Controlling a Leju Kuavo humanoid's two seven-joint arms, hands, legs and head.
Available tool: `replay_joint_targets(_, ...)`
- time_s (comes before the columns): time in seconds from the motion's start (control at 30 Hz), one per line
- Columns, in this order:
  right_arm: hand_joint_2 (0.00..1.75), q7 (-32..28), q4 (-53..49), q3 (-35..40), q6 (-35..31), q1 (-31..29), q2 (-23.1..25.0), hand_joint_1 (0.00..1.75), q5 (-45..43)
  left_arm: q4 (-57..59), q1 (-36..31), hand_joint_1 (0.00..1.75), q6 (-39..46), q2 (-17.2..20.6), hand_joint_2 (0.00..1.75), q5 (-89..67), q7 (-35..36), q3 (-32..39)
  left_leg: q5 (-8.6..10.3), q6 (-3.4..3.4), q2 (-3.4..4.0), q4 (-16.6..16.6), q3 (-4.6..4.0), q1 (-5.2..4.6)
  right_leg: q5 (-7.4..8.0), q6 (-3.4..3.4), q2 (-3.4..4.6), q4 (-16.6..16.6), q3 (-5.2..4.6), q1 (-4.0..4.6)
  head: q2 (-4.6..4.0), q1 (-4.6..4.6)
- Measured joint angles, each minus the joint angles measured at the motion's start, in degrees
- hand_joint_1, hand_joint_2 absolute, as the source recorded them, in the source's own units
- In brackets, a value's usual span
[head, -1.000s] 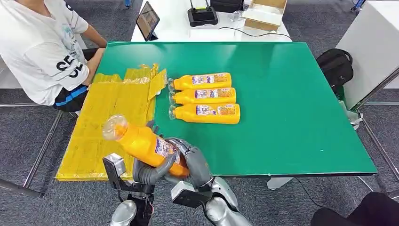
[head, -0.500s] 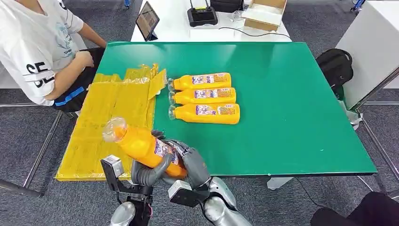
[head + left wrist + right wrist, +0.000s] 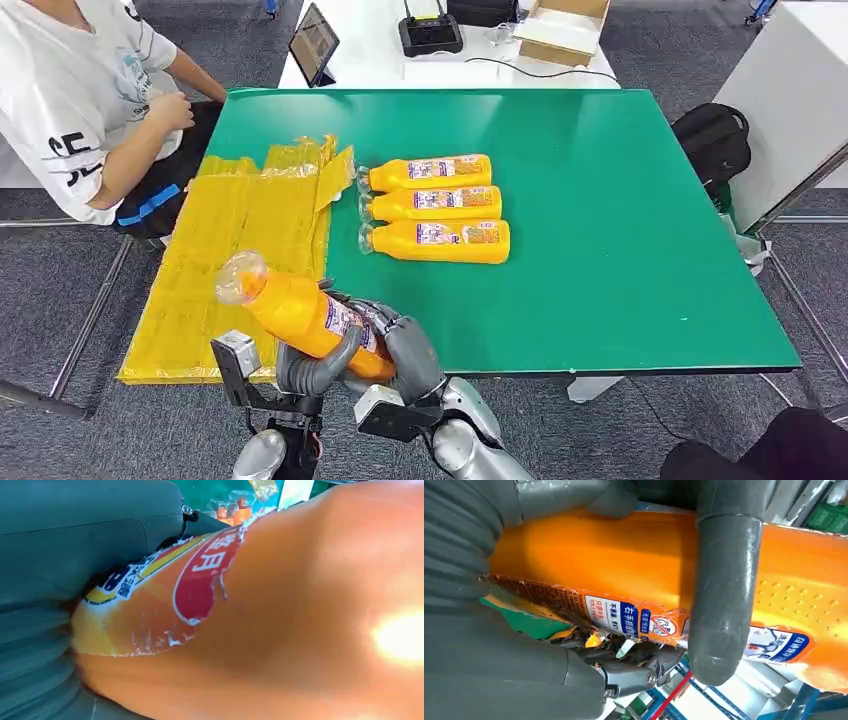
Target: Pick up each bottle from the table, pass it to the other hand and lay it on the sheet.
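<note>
The handover step is in hand. One bottle [image 3: 300,312] is held off the table [image 3: 600,250], tilted, its clear cap end up and toward the sheet [image 3: 230,250], just before the table's near edge. Both hands are on it: the left hand [image 3: 315,365] wraps its thumb and fingers under the labelled lower body, and the right hand [image 3: 405,345] cups the base end from the other side. In the right wrist view a thick grey thumb [image 3: 724,600] lies across the bottle with darker fingers [image 3: 634,672] curled beneath, so this hand grips it. In the left wrist view the label presses against the grey hand cover; the fingers' closure cannot be told there. Which hand is giving cannot be told. Three more bottles [image 3: 435,203] lie side by side on the table, just beside the sheet's edge. Next move, as a judgement: one hand must let go fully before the other carries the bottle over the sheet and lays it flat.
</note>
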Motion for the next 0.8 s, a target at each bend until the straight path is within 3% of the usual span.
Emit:
replay_joint_targets(0.03,1.75,0.00,0.00,0.00,0.00,-0.01,0.00,0.00,0.04,0.00,0.01,1.75,0.00,0.00,1.75,0.00,0.00,0.00,0.00,0.00,0.00,0.00,0.00,0.00,0.00,0.00,0.00,0.00,0.00,0.00,0.00,0.00)
replay_joint_targets(0.07,0.00,0.13,0.00,0.04,-0.02,0.10,0.00,0.00,0.22,0.00,-0.06,1.75,0.00,0.00,1.75,0.00,-0.02,0.00,0.00,0.00,0.00,0.00,0.00,0.00,0.00,0.00,0.00,0.00,0.00,0.00,0.00,0.02)
replay_joint_targets(0.23,0.00,0.96,0.42,0.50,-0.04,1.13,0.18,0.00,0.37,-0.04,-0.32,1.75,0.85,0.00,1.75,-0.37,-0.37,0.02,0.00,0.00,-0.01,0.00,-0.01,0.00,0.00,0.00,0.00,0.00,0.00,0.00,0.00,0.00)
replay_joint_targets(0.5,0.00,2.49,-3.37,0.46,0.85,2.39,0.61,0.00,-1.75,-0.35,-0.83,1.75,13.05,-0.02,1.75,-7.74,-4.94,0.48,0.00,0.00,0.00,0.00,0.00,0.00,0.00,0.00,0.01,0.00,-0.01,0.00,0.00,0.02)
replay_joint_targets(0.8,0.00,2.14,-5.84,0.37,0.50,2.99,0.61,0.00,-3.35,0.90,-5.42,1.75,21.95,-0.33,1.75,-10.89,-7.80,6.27,0.03,-0.02,0.00,0.00,0.00,0.00,0.01,0.00,0.00,0.01,0.01,0.00,0.00,0.02)
